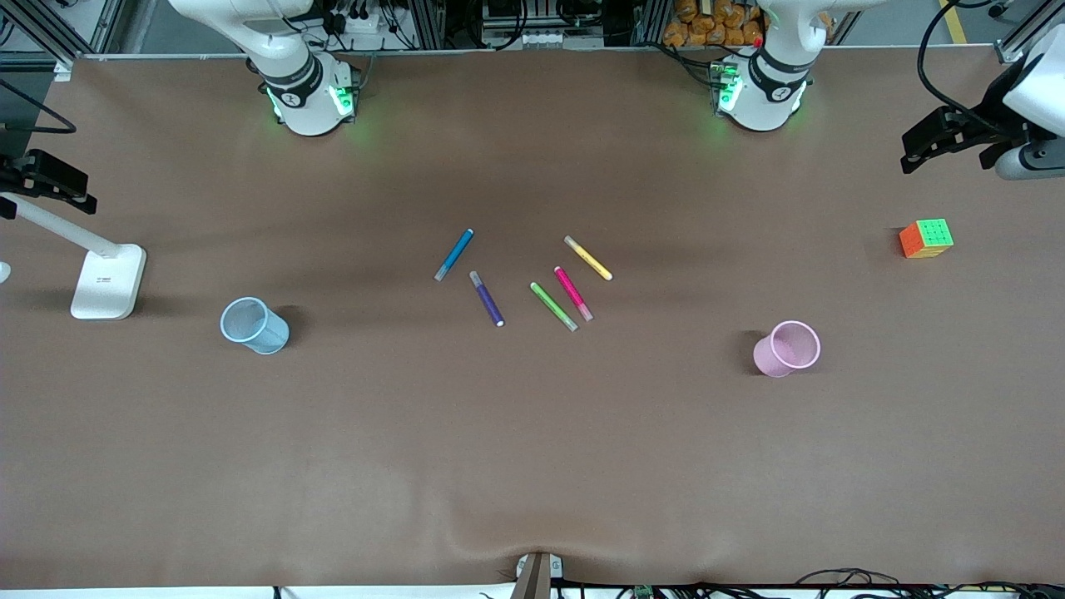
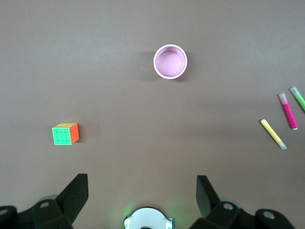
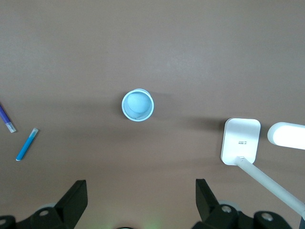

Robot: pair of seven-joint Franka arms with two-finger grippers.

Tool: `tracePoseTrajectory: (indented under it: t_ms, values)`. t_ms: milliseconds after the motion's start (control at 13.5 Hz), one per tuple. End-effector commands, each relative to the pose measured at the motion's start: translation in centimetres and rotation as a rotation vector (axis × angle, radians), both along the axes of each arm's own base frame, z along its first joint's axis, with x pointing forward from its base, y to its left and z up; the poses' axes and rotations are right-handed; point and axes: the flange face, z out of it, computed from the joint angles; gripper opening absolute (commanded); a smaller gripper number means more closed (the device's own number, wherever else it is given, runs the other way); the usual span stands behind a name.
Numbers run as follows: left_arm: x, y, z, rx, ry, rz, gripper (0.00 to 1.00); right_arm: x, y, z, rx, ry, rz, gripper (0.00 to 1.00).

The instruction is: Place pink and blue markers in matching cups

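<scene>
The pink marker (image 1: 573,293) lies mid-table among other pens, the blue marker (image 1: 454,254) a little toward the right arm's end. The pink cup (image 1: 788,348) stands upright toward the left arm's end, the light blue cup (image 1: 254,325) toward the right arm's end. My left gripper (image 1: 953,148) is raised high, open and empty; its wrist view (image 2: 142,179) shows the pink cup (image 2: 170,61) and pink marker (image 2: 288,111) below. My right gripper (image 1: 42,183) is raised high, open and empty; its wrist view (image 3: 140,183) shows the blue cup (image 3: 137,105) and blue marker (image 3: 27,144).
A dark purple pen (image 1: 487,298), a green pen (image 1: 554,306) and a yellow pen (image 1: 588,258) lie beside the two markers. A colour cube (image 1: 926,239) sits toward the left arm's end. A white desk lamp (image 1: 108,281) stands toward the right arm's end.
</scene>
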Motion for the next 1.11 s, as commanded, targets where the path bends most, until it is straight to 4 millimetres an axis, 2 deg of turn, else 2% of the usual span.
tracePoseTrajectory:
  t_ms: [0,594,1039]
  values:
    - [0.5,0.0,0.2,-0.016,0.017,-0.003,1.0,-0.6,-0.2,0.2,0.014,-0.005,-0.005,1.0]
    - [0.3,-0.2,-0.1,-0.016,0.023,0.002,1.0,-0.7,-0.4,0.1,0.066,0.0,-0.023,1.0]
    - [0.3,-0.5,-1.6,-0.034,0.055,0.03,1.0,-0.8,-0.9,-0.1,0.067,0.009,-0.03,1.0]
